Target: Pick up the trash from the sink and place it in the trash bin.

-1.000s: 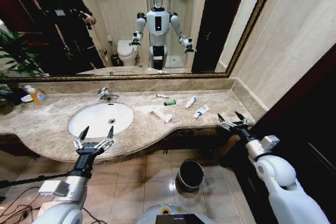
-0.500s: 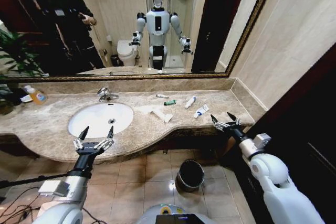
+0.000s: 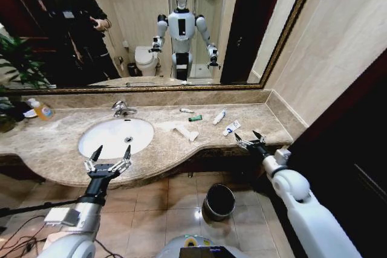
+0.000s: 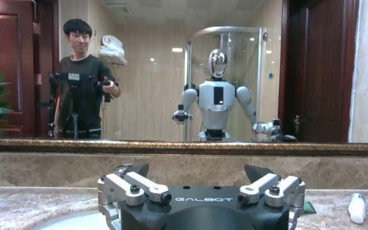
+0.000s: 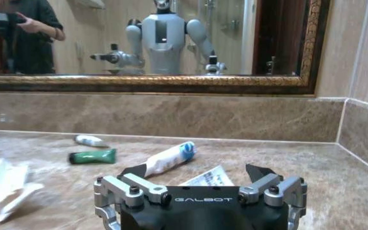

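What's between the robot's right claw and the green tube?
In the head view, two white tubes lie between the open right gripper and the green tube. The right wrist view shows them just past the fingers.

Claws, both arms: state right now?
Left claw: open, empty, at the counter's front edge by the sink.
Right claw: open, empty, over the counter near the white tube.

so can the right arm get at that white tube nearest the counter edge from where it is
Probably yes. The right gripper hovers open just short of the white tube, and the bare counter between them holds nothing in the way.
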Robot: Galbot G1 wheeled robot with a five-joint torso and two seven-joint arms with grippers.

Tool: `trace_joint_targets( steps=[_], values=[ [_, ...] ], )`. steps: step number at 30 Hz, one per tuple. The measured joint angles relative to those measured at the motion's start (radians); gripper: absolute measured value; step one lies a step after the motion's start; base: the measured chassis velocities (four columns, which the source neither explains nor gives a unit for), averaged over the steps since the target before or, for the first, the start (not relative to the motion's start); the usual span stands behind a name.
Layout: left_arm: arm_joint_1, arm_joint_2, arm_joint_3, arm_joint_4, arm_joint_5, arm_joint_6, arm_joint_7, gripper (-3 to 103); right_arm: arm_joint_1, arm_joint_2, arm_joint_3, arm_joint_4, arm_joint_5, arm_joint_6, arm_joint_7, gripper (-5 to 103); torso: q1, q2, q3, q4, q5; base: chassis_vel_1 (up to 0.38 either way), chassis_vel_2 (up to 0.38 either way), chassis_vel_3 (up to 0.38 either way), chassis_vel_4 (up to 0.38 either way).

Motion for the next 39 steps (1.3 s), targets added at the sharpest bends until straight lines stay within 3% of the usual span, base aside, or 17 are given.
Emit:
trace_joint_targets(
  steps=[10,28,30,31,33,37,39],
  values=[
    [0.000,0.000,0.000,0.000,0.000,0.000,0.000,100,0.253,-0.003,-0.199,-0.221,0.052,-0.031,0.067,100,0.000,0.000,0.000,0.0003,0.0000,0.000,0.000,0.000,0.000],
    [0.000,0.000,0.000,0.000,0.000,0.000,0.000,100,0.251,0.029,-0.258,-0.264,0.078,-0.050,0.059,101,0.000,0.000,0.000,0.0001,0.0000,0.000,0.000,0.000,0.000],
    [0.000,0.000,0.000,0.000,0.000,0.000,0.000,100,0.253,0.029,-0.261,-0.265,0.098,-0.060,0.064,88,0.000,0.000,0.000,0.0001,0.0000,0.000,0.000,0.000,0.000],
    [0.000,0.000,0.000,0.000,0.000,0.000,0.000,100,0.253,0.029,-0.261,-0.265,0.098,-0.060,0.064,88,0.000,0.000,0.000,0.0001,0.0000,0.000,0.000,0.000,0.000],
    [0.000,0.000,0.000,0.000,0.000,0.000,0.000,100,0.253,0.029,-0.263,-0.266,0.100,-0.060,0.068,77,0.000,0.000,0.000,0.0000,0.0000,0.000,0.000,0.000,0.000],
    [0.000,0.000,0.000,0.000,0.000,0.000,0.000,100,0.254,0.029,-0.268,-0.266,0.099,-0.058,0.075,71,0.000,0.000,0.000,0.0000,0.0000,0.000,0.000,0.000,0.000],
    [0.000,0.000,0.000,0.000,0.000,0.000,0.000,100,0.258,0.030,-0.274,-0.269,0.096,-0.057,0.082,61,0.000,0.000,0.000,0.0001,0.0000,0.000,0.000,0.000,0.000]
  ],
)
